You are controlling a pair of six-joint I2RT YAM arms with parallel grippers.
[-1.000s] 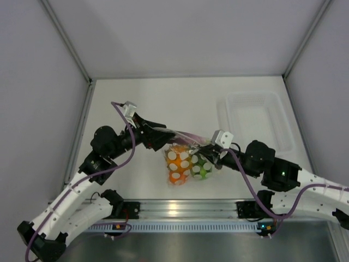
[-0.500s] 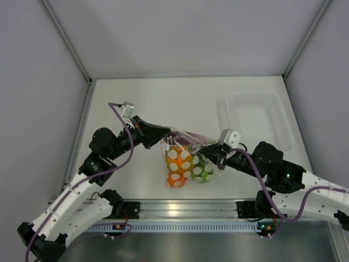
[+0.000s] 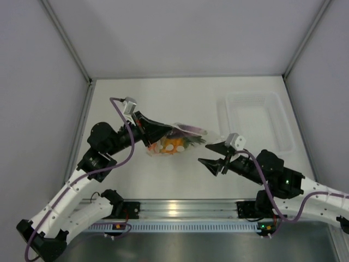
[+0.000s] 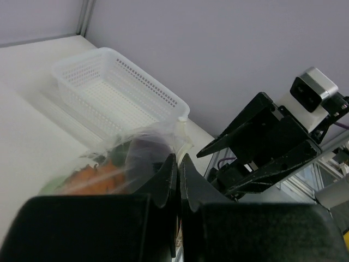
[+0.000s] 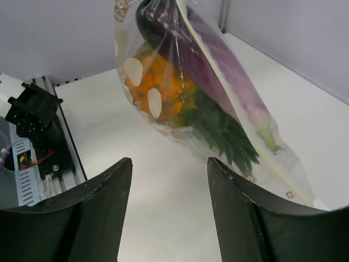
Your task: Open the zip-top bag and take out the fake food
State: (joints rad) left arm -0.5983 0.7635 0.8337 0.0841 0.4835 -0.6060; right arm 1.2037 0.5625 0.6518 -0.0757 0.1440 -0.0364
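The left gripper's (image 4: 175,164) jaws are pressed together on a fold of the zip-top bag (image 5: 185,82), with thin plastic pinched between them. They hold the bag off the bench (image 3: 163,98), well away from the tray (image 3: 255,123), on the tray's left-arm side. The right gripper's (image 3: 207,153) jaws stand wide apart with nothing in them. They sit between the bag and the tray, nearer the bag and on the side towards the arm bases, close to the plastic but not touching it.

In the right wrist view the bag hangs tilted with its load inside. The purple eggplant (image 5: 218,65) lies along the upper side, and the orange pineapple (image 5: 161,93) sits under it with its green leaves (image 5: 218,131) pointing down. The other toys cannot be made out. A pale strip runs along one edge, and whether that seal is parted cannot be told.

By my reading the task is at an early stage. The bag is lifted and held by one edge, but no toy shows outside it. The opening may remain to be done, and all the removing does.
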